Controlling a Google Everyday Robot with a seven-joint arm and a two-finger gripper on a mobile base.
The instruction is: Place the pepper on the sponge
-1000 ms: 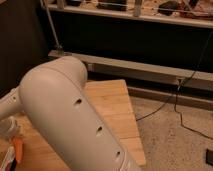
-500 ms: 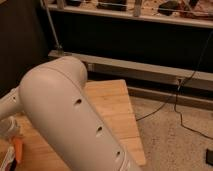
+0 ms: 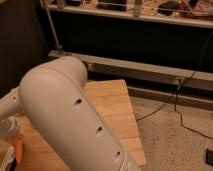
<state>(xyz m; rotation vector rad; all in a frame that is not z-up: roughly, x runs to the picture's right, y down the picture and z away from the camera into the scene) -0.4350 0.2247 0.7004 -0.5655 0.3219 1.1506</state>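
Note:
My big white arm (image 3: 70,115) fills the left and middle of the camera view and hides most of the wooden table (image 3: 115,105). At the lower left edge a small slice of the orange pepper (image 3: 18,149) shows just past the arm. My gripper (image 3: 8,144) is right beside it, partly cut off by the frame edge and by the arm. Whether the pepper is held or lying on the wood cannot be told. The sponge is hidden.
The table's right edge drops to a speckled floor (image 3: 170,145), where a black cable (image 3: 181,117) runs. A metal rail (image 3: 140,66) and a dark shelf unit stand behind. A small dark object (image 3: 209,157) lies at the lower right.

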